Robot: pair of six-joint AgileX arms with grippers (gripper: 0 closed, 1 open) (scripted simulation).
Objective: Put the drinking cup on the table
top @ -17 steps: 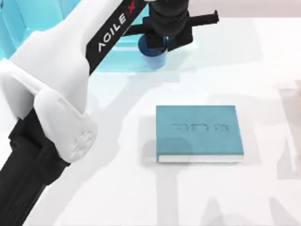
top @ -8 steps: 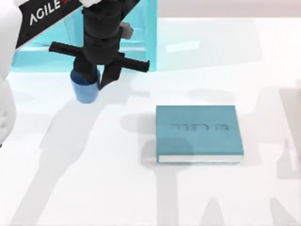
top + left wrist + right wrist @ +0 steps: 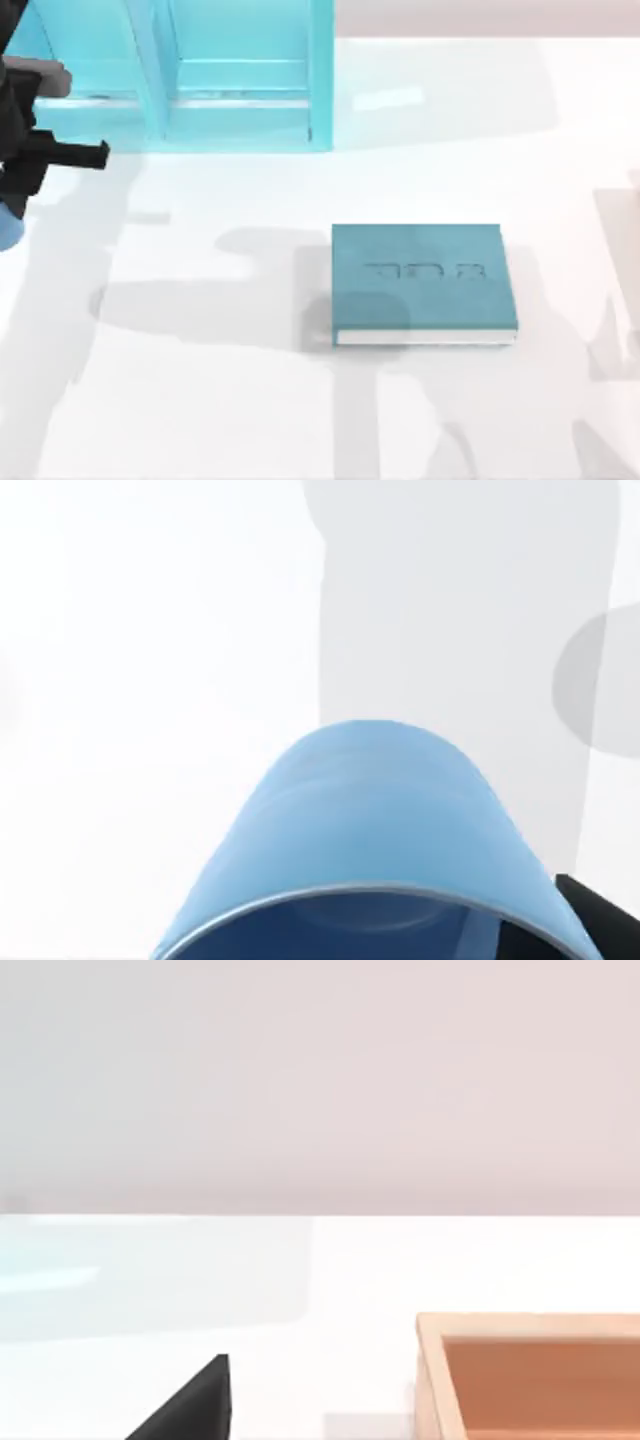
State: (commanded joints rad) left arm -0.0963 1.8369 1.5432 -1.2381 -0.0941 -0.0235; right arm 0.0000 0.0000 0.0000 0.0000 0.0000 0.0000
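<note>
The drinking cup [image 3: 7,229], small and plain blue, peeks in at the far left edge of the top view, over the white table [image 3: 220,400]. My left gripper [image 3: 14,195] is right above it and shut on it. In the left wrist view the drinking cup [image 3: 370,830] looms close and upright, open end toward the camera, with a black finger [image 3: 600,920] beside its rim and the table [image 3: 150,630] beyond. Whether its base touches the table I cannot tell. A black part of my right gripper [image 3: 190,1410] rests low over the table.
A teal book [image 3: 420,285] lies flat right of the table's centre. The light-blue shelf unit [image 3: 200,70] stands at the back left. A wooden box [image 3: 540,1375] sits near the right gripper. Open white surface spreads between the cup and the book.
My left arm has swung from the shelf unit to the far left with the cup in its grip, passing across the back of the table. The book has not moved.
</note>
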